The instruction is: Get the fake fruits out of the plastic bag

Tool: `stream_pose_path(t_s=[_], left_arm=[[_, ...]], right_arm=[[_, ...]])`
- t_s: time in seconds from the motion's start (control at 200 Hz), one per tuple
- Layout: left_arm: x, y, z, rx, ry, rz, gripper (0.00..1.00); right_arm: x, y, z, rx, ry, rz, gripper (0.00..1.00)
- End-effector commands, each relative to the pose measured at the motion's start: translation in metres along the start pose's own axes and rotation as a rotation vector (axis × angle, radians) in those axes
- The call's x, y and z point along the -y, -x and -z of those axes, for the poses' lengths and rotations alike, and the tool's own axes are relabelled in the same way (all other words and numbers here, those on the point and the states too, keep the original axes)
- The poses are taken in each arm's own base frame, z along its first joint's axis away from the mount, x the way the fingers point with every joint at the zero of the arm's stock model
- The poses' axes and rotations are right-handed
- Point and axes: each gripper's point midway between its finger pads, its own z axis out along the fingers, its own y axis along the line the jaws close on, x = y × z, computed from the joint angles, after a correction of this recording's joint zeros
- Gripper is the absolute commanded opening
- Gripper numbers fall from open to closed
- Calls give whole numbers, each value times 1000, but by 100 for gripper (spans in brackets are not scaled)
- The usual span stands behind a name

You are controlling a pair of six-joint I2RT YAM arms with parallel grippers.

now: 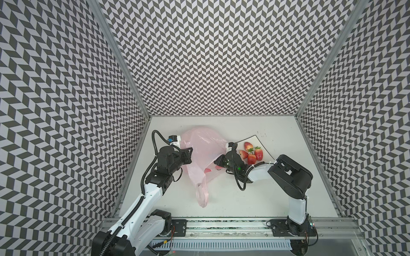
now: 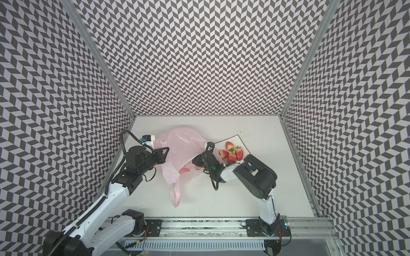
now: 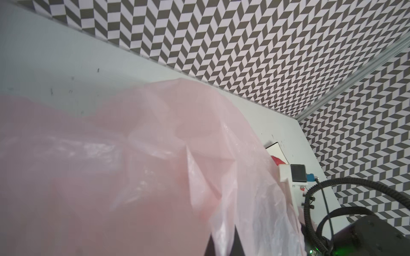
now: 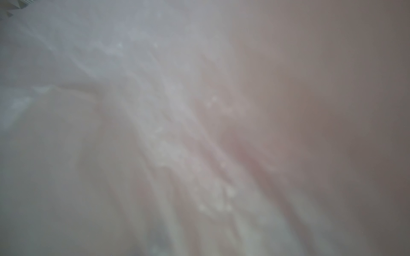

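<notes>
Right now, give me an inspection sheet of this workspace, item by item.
Surface: white table, a few dark specks.
Job's things: pink plastic bag bunched mid-table; four strawberries on the plate.
Clutter: nothing seen.
Grippers: left gripper shut on the plastic bag's edge; right gripper at the bag's mouth, jaws hidden, wrist view only blurred plastic.
Cables: black cable looping off the right wrist.
Surroundings: chevron-patterned walls.

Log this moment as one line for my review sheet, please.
left gripper: shut on plastic bag edge | right gripper: inside bag mouth, state hidden | strawberries: four on plate | more fruit in bag: unclear
</notes>
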Motion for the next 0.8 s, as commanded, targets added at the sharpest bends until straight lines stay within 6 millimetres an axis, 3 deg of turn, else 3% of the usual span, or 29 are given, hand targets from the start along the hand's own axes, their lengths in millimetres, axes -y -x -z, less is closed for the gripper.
stream_pose_path(t_s=[0.0,0.215,0.451,0.651,0.791], left_arm=[[-9,-2,7,24,40,50,0],[-12,-24,6,-20,5,104,0],[-1,-29,7,-50,-47,99,0],[9,-42,5,-88,-93,99,0],[19,-52,4,-116,-123,88,0]], right_arm=[[-5,16,8,61,-30,75,66],[-6,21,1,74,-63,116,68],[3,42,-5,175,-159,91,69],[1,50,-21,214,-189,87,70],[10,55,-34,255,-254,102,70]])
